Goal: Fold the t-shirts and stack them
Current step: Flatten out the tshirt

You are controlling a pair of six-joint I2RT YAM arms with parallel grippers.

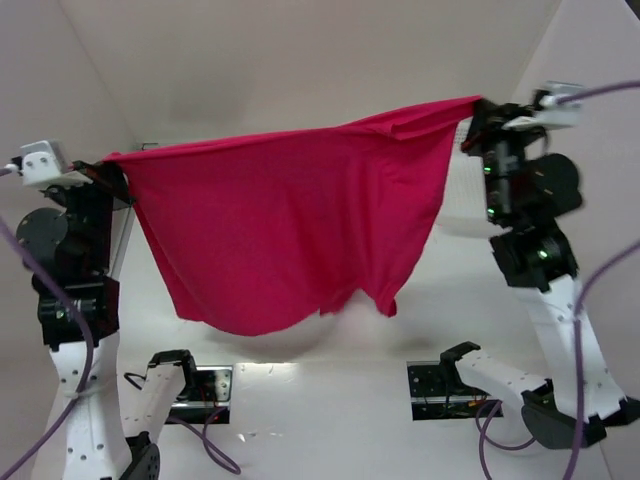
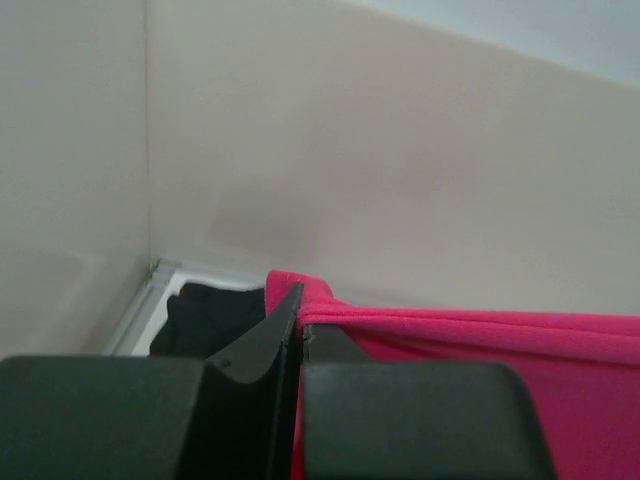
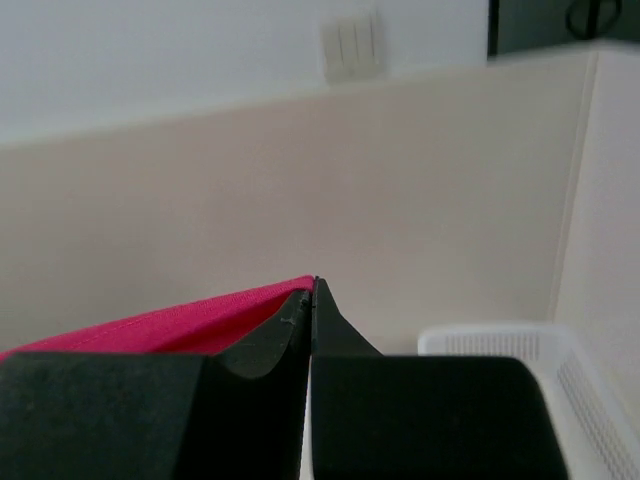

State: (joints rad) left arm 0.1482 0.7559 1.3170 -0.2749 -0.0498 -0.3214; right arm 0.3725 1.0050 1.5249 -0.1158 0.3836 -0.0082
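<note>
**Pink t-shirt hangs spread between two raised arms**

The white tabletop [image 1: 330,410] lies below, closed in by pale walls. Above it the crimson-pink t-shirt [image 1: 290,230] hangs as one wide sheet. Its top edge is pulled taut from left to right and sits higher at the right end. Its lower edge sags in loose, uneven folds.

A white perforated basket [image 3: 520,345] shows low on the right of the right wrist view, near the wall. In the left wrist view, a black t-shirt [image 2: 210,318] lies crumpled in the far corner where two walls meet.

The left gripper [image 2: 298,305] is clenched on the pink shirt's upper left corner, with cloth pinched between its fingers. The right gripper [image 3: 313,295] is clenched on the opposite upper corner, and the pink edge runs off to its left.
</note>
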